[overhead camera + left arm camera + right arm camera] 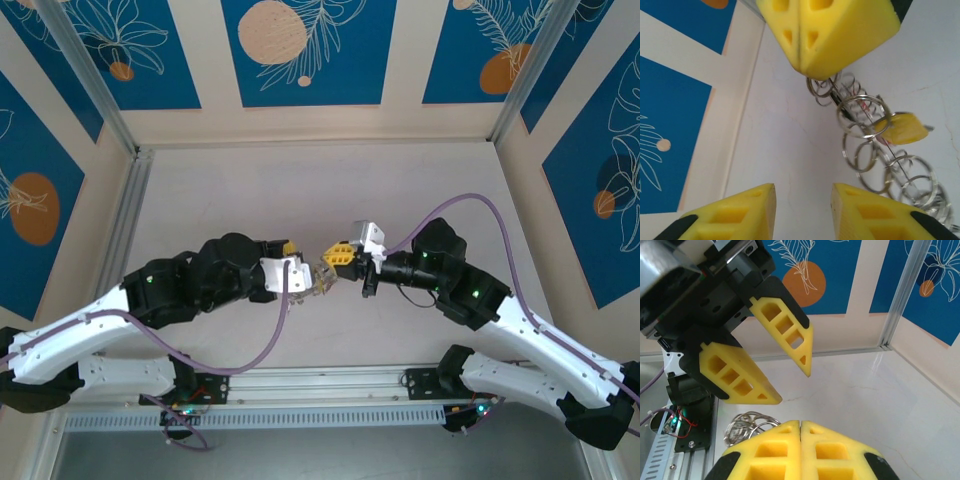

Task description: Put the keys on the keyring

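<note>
One keyring (865, 144), dangling from the right claw (812, 74) above the tabletop (790, 150); its lower loops blurred and cut off.
Right claw clenched on the top loops; left claw (803, 212) released, empty. One yellow-tagged key (902, 127) countable; any others indistinct.

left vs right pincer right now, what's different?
Left pincer stands open, nothing between its fingers; right pincer is shut. Right pincer pinches the keyring at its tip; left pincer holds nothing. Shared: yellow fingers, tips facing each other above the table.
</note>
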Robot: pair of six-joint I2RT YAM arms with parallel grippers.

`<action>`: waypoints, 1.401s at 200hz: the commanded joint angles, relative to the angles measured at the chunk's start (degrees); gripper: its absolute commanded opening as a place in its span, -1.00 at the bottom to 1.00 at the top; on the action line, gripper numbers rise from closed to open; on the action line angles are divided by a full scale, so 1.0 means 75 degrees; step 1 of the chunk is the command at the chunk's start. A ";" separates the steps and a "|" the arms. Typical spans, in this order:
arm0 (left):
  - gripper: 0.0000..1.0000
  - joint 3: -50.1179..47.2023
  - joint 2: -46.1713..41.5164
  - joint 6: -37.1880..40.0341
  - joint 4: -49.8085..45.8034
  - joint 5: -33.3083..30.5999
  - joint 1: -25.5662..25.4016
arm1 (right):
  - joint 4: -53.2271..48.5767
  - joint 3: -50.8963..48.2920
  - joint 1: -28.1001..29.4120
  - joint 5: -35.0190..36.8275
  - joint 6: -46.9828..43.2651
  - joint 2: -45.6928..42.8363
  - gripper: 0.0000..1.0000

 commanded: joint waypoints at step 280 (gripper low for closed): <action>-0.51 -0.0022 -0.0256 0.0501 0.0768 -0.0591 -0.1390 | 0.0815 0.0866 -0.0023 -0.0394 0.0836 0.0225 -1.00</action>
